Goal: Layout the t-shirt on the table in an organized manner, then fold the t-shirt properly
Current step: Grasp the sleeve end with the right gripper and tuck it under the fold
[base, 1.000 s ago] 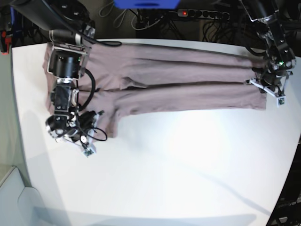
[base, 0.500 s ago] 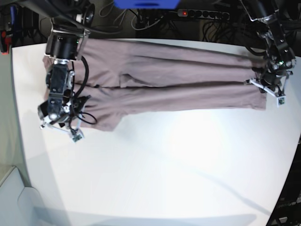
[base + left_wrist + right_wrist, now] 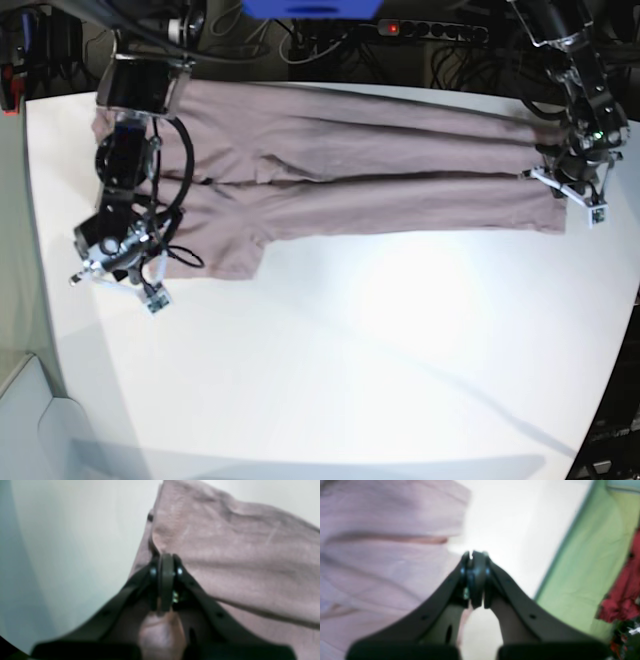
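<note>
My left gripper (image 3: 165, 562) has its jaws pressed together on a corner of the t-shirt (image 3: 237, 562); a pinch of pink cloth shows bunched behind the fingertips, so I judge I hold that hem corner to keep the cloth stretched. My right gripper (image 3: 473, 557) is also pressed together, over the shirt's edge (image 3: 382, 562) where it meets the bare table (image 3: 520, 525). The wrist view is too blurred to show whether cloth sits between those tips, so I cannot say it grips anything.

From above, the t-shirt (image 3: 360, 165) lies along the far side of the table (image 3: 380, 350) as a long band, its two long sides folded in to meet along a middle seam line, a sleeve flap sticking toward me near my right gripper (image 3: 115, 270). I judge the two ends are held so the band stays taut and flat for the next fold.

My left arm reaches down from the far corner, wrist bent so the gripper (image 3: 570, 188) meets the hem end. My right arm hangs down over the collar end, its forearm across the cloth, wrist raised above the table.
</note>
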`<state>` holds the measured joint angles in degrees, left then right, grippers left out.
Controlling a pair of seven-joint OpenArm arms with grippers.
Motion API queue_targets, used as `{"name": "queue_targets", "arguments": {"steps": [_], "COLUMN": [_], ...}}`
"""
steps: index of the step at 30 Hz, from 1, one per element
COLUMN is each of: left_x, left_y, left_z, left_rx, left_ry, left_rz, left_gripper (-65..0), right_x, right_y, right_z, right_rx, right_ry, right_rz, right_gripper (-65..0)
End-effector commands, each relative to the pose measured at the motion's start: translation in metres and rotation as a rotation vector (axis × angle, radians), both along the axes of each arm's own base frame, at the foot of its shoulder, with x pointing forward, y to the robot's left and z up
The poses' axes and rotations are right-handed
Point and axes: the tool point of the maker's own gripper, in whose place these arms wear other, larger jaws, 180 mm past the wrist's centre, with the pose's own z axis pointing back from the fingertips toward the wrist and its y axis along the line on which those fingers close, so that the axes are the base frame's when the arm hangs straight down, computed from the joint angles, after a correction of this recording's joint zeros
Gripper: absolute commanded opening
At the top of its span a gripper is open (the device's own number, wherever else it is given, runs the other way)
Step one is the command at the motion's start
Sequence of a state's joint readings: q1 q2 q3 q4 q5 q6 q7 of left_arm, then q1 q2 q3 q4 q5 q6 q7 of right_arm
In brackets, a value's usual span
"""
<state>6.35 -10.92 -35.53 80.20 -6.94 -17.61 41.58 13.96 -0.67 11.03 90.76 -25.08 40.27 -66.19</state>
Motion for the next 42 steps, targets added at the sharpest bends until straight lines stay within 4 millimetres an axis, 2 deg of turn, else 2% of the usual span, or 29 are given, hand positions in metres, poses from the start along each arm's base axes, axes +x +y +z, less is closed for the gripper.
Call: {"name": "queue_targets", "arguments": {"steps": [1,4,8,10,13,19,22,24,26,28,30,31,36,38,40,42], "left_x": [-0.007,-0.007,-0.007,-0.007,-0.007,-0.009,-0.01,-0.01,-0.01,-0.01,-0.01,-0.01,-0.01,-0.01,-0.01,-0.009], "left_y": [0.002,0.002,0.002,0.002,0.002,0.002,0.002,0.002,0.003,0.003,0.003,0.003,0.001,0.001,0.001,0.002], "left_z": [-0.004,-0.004,-0.004,-0.004,-0.005,-0.006,-0.006,-0.006,-0.006,-0.006,-0.006,-0.006,-0.006,-0.006,-0.006,-0.006], "left_rx": [0.005,0.005,0.005,0.005,0.005,0.005,0.005,0.005,0.006,0.006,0.006,0.006,0.004,0.003,0.004,0.004], "left_ry": [0.045,0.045,0.045,0.045,0.047,0.051,0.051,0.051,0.051,0.051,0.052,0.052,0.052,0.053,0.052,0.051], "left_rz": [0.001,0.001,0.001,0.001,0.001,0.001,0.003,0.003,0.004,0.004,0.004,0.004,0.003,0.001,0.003,0.004], "left_gripper": [-64.8,-64.8,-64.8,-64.8,-64.8,-64.8,-64.8,-64.8,-64.8,-64.8,-64.8,-64.8,-64.8,-64.8,-64.8,-64.8], "right_x": [0.017,0.023,0.04,0.046,0.056,0.056,0.055,0.051,0.049,0.041,0.036,0.035,0.037,0.039,0.03,0.025], "right_y": [-0.004,0.0,0.005,0.001,0.002,-0.013,-0.012,-0.019,-0.019,-0.02,-0.019,-0.018,-0.016,-0.024,-0.036,-0.047], "right_z": [0.015,-0.001,-0.005,-0.003,-0.004,-0.037,-0.045,-0.048,-0.05,-0.057,-0.062,-0.062,-0.059,-0.047,-0.038,-0.019], "right_rx": [-0.008,0.015,0.04,0.044,0.091,0.21,0.25,0.247,0.247,0.245,0.246,0.246,0.242,0.217,0.169,0.118], "right_ry": [-0.048,0.01,0.037,0.037,0.013,0.084,0.088,0.095,0.101,0.12,0.133,0.135,0.129,0.102,0.1,0.064], "right_rz": [-0.004,0.004,0.013,0.007,-0.005,-0.078,-0.094,-0.106,-0.109,-0.112,-0.112,-0.111,-0.11,-0.123,-0.149,-0.176], "right_gripper": [-62.1,-50.6,-35.0,-29.9,-28.5,-28.5,-28.5,-29.9,-35.5,-46.1,-60.4,-65.0,-65.0,-65.0,-65.0,-65.0]}}
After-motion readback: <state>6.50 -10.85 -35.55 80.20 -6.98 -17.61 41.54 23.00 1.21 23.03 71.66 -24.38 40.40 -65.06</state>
